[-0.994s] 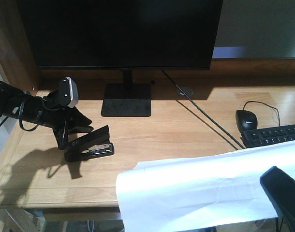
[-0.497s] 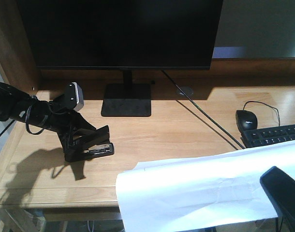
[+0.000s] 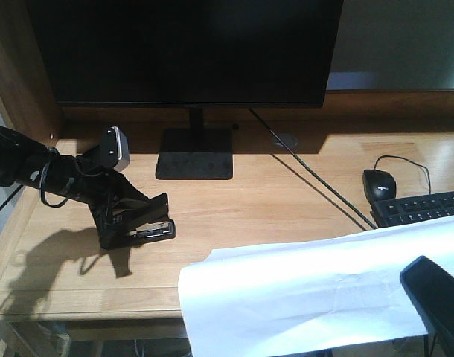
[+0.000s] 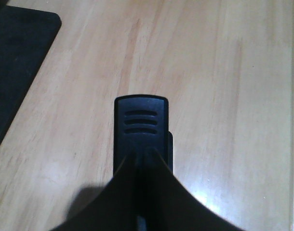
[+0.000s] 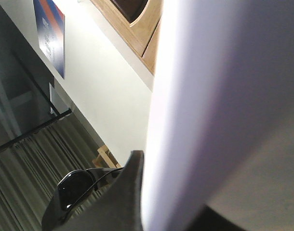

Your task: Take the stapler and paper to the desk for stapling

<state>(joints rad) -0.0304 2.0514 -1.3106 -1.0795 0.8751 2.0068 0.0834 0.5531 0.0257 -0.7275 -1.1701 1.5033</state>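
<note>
A wide black flat monitor (image 3: 186, 48) on its square stand; rightward, a black wired mouse (image 3: 379, 184) just beside a black keyboard (image 3: 422, 207).

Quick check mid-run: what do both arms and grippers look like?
Left arm is matte black, with a looped black cable and a silver-grey, rounded wrist camera box. Left gripper has slim black fingers. Right gripper shows only as a rounded, glossy black shape.

Front camera looks down across the desk (image 3: 286, 193) at the monitor (image 3: 190, 44). It shares the stapler (image 3: 149, 217) with the close, downward left-wrist view; the right-wrist one hugs the paper (image 5: 224, 96)
</note>
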